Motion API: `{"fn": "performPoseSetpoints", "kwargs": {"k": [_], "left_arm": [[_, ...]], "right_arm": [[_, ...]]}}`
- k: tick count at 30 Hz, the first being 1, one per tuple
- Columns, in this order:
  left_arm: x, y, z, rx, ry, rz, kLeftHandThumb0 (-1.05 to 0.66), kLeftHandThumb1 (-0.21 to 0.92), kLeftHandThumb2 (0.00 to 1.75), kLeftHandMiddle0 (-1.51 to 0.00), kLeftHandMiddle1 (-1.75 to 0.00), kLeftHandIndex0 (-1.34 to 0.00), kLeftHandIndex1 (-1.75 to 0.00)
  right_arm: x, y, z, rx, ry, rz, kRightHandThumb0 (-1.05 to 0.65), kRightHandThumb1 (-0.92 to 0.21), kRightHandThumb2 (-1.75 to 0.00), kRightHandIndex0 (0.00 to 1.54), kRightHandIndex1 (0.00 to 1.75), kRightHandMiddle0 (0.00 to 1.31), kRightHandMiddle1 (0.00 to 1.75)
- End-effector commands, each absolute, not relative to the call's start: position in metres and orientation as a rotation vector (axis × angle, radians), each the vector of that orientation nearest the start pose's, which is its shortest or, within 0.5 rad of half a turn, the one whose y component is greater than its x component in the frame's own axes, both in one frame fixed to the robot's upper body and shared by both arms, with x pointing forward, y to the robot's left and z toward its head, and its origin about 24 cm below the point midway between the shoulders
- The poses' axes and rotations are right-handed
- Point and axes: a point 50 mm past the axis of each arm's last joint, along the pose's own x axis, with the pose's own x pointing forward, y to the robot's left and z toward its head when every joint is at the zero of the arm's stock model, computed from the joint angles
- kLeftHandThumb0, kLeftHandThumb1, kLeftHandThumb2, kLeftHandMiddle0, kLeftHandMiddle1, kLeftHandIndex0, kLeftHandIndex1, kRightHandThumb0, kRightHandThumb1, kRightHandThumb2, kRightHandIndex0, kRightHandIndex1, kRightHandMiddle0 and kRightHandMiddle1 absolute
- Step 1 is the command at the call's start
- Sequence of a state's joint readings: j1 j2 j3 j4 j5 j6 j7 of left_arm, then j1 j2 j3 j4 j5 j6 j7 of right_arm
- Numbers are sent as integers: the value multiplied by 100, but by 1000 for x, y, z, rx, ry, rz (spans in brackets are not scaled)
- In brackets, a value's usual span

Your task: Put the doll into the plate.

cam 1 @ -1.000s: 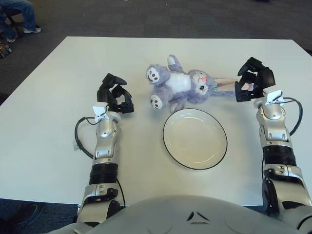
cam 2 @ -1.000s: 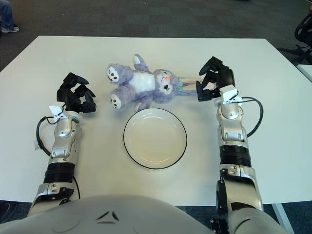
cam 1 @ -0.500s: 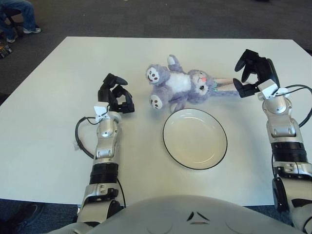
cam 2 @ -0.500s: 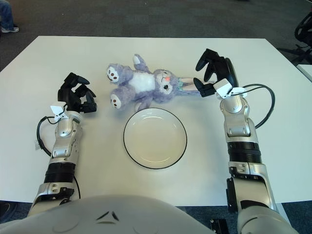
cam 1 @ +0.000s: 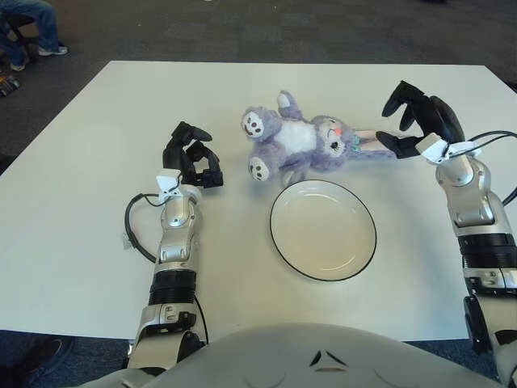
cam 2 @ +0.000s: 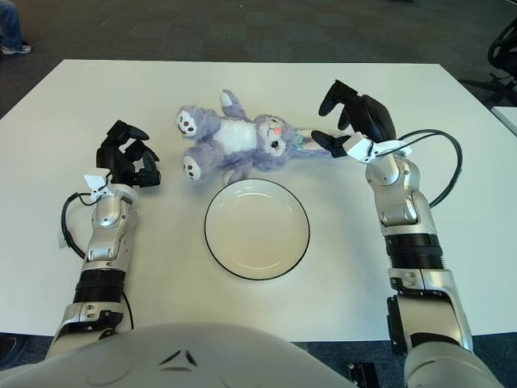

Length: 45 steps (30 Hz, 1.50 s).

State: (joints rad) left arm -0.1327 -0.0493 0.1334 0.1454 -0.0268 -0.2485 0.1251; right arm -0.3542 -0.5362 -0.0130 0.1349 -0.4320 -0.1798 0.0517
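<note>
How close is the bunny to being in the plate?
Nothing is done yet: the purple plush bunny lies on the table just behind the empty plate. The right hand, fingers spread, is at the bunny's ears but grips nothing. The left hand shows left of the bunny. Grasping and moving remain.

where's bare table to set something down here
Bare table lies left of the left hand, along the far edge behind the doll, and between the plate and each forearm. It is crowded between doll and plate, and where the open right hand sits at the doll's ears.
</note>
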Motion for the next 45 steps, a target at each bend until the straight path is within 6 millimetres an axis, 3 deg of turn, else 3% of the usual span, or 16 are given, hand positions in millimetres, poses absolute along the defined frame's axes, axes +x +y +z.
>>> {"fn": "performPoseSetpoints", "kwargs": {"k": [1, 6, 9, 12, 13, 15, 19, 22, 28, 34, 37, 38, 40, 45], "left_arm": [[270, 166, 51, -96, -181, 230, -1, -4, 170, -91, -166, -65, -175], [271, 166, 50, -95, -176, 226, -1, -4, 170, -91, -166, -65, -175], [271, 166, 50, -96, -173, 226, -1, -4, 170, -91, -166, -66, -175], [271, 167, 50, -97, -171, 224, -1, -5, 170, -91, -166, -66, -175], [271, 167, 50, -98, -170, 223, -1, -5, 170, -91, -166, -66, -175], [271, 167, 49, -98, -169, 221, -1, -5, 170, -91, -166, -66, -175], [271, 167, 49, -97, -169, 223, -1, -5, 171, -91, -166, -66, -175], [271, 167, 48, -100, -168, 222, -1, -5, 171, -91, -167, -66, -175], [271, 167, 47, -103, -164, 214, -1, -5, 171, -92, -165, -66, -175], [271, 167, 46, -88, -160, 213, -1, -6, 172, -92, -167, -67, -175], [271, 167, 45, -82, -160, 210, -1, -6, 174, -91, -172, -67, -174], [271, 167, 45, -83, -162, 205, -1, -7, 174, -91, -173, -68, -173], [271, 168, 45, -87, -165, 197, -1, -9, 174, -92, -174, -73, -165], [271, 168, 45, -97, -169, 191, -1, -10, 173, -93, -174, -78, -156]], "right_arm": [[315, -219, 160, -1010, -409, 53, -75, -65, -54, 88, 175, 2, 106], [320, -215, 162, -1009, -439, 95, -87, -73, -38, 98, 175, 0, 84], [321, -214, 162, -1008, -452, 109, -90, -76, -34, 73, 175, 0, 79], [322, -212, 163, -1017, -467, 126, -94, -80, -31, 30, 164, 0, 70], [323, -211, 163, -1034, -474, 142, -95, -81, -30, 26, 164, 0, 69], [324, -208, 165, -1064, -482, 170, -100, -85, -24, 11, 114, 0, 59], [326, -204, 166, -1096, -485, 201, -103, -89, -19, 2, 69, 0, 47], [328, -197, 169, -1097, -496, 226, -102, -89, -17, 1, 53, 0, 42], [326, -185, 172, -1065, -508, 283, -99, -87, -14, 0, 44, 0, 34], [326, -181, 173, -1054, -487, 344, -98, -87, -14, 4, 47, 0, 19], [326, -180, 173, -1059, -482, 363, -99, -88, -13, 7, 56, 0, 14], [327, -180, 173, -1051, -480, 373, -99, -88, -13, 7, 64, 0, 13], [327, -179, 173, -1040, -478, 387, -99, -88, -12, 17, 114, 0, 14], [327, -179, 174, -1043, -485, 390, -98, -88, -11, 27, 159, 0, 16]]}}
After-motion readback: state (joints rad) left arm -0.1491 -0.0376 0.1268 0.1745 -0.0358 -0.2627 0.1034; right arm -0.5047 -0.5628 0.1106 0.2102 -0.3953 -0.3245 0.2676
